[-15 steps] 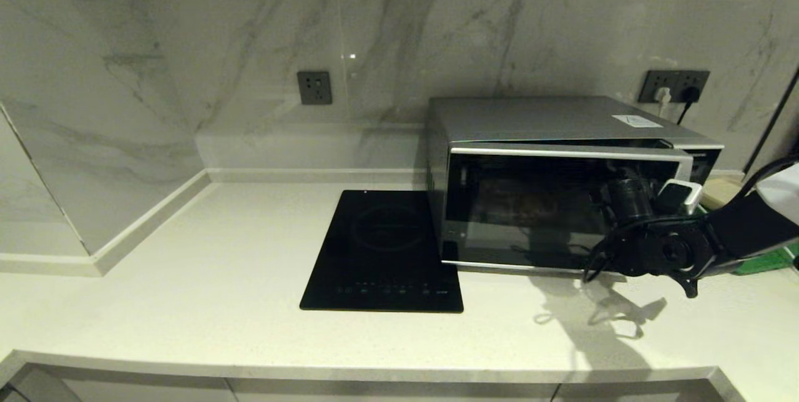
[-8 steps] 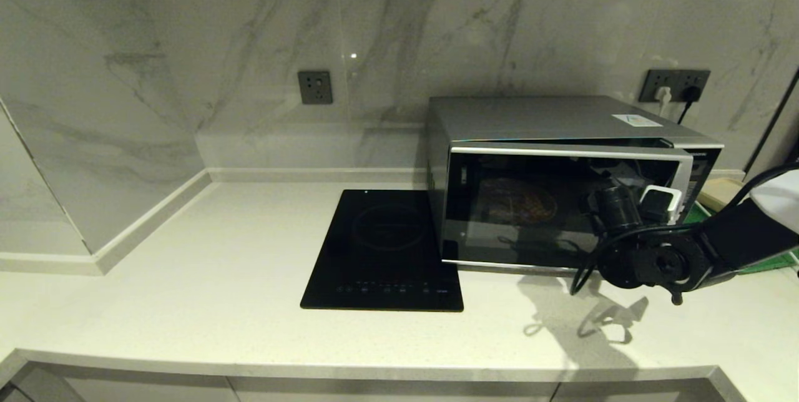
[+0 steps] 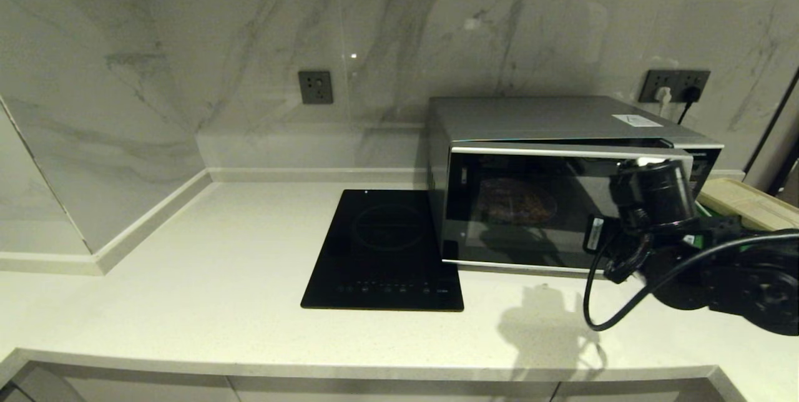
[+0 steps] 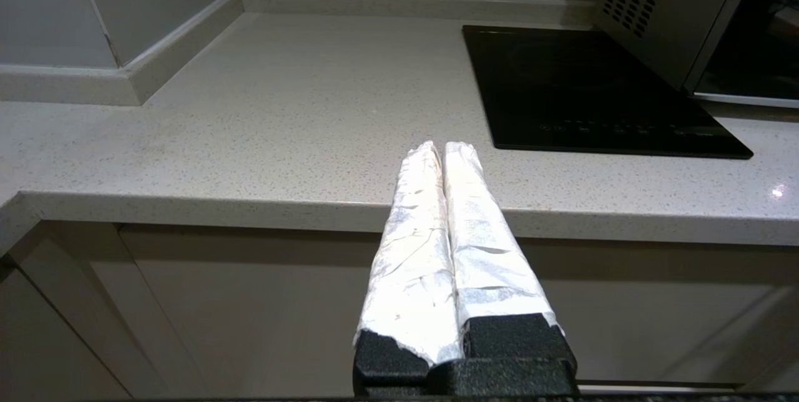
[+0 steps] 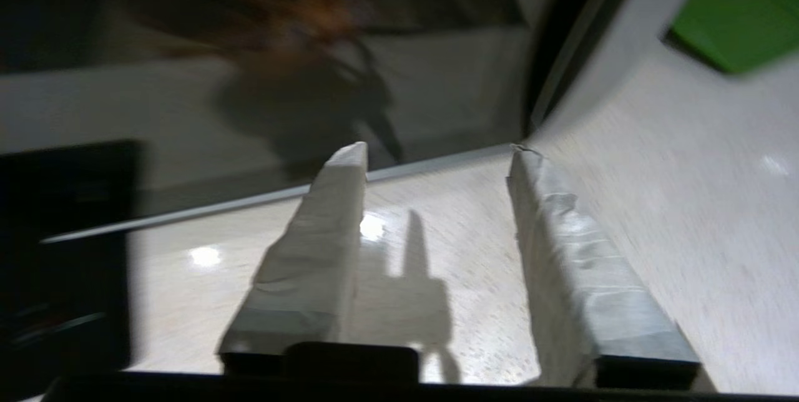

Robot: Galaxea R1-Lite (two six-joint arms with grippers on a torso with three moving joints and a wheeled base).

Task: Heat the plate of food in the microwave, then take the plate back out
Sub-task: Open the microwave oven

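The microwave (image 3: pixel 562 183) sits on the counter (image 3: pixel 218 277) toward three o'clock from the black induction cooktop (image 3: pixel 384 252), which lies flat just beside its left wall. Its dark glass door is slightly ajar, and through the glass the plate of food (image 3: pixel 517 200) shows dimly as a round shape with orange-brown streaks; its colour and rim are hard to make out. The right gripper (image 5: pixel 437 158) hangs low in front of the door's right part, near four o'clock in the head view, its two tape-wrapped fingers (image 5: pixel 312 252) spread apart with nothing between them, only bare counter below. Its arm covers the microwave's button panel. At the right edge, a green tray (image 5: pixel 730 21) and a pale tray (image 3: pixel 749 202) are cut off by the frame, their contents hidden. The left gripper (image 4: pixel 444 147) hovers off the counter's front edge, away from the cooktop, its wrapped fingers pressed together and empty.
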